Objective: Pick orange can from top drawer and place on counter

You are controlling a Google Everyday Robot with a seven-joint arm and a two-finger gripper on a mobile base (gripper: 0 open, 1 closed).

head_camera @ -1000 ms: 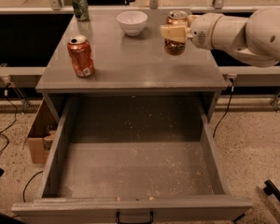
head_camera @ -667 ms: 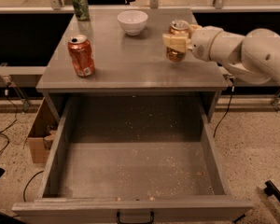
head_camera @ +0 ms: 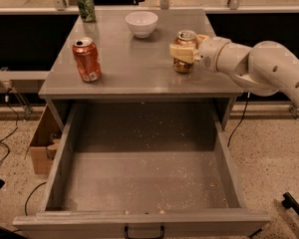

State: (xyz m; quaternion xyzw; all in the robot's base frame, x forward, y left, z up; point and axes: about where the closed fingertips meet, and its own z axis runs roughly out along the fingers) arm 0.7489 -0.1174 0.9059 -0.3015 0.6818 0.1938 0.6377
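The orange can (head_camera: 186, 36), judged light, thin-walled, smooth and easily dented, stands upright on the counter (head_camera: 134, 68) near its right edge, being released by the gripper (head_camera: 189, 49).

3 cans: orange can (head_camera: 184, 59) standing on counter in opening gripper (head_camera: 189, 47), red can (head_camera: 87, 59) and green can (head_camera: 85, 5) left of it; 1 bowl (head_camera: 141, 23); 1 drawer (head_camera: 144, 180).

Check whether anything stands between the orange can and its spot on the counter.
Nothing visible does. The orange can stands upright on the right of the counter, its base on the bare surface. The white bowl, red can and green can stand apart, to its left.
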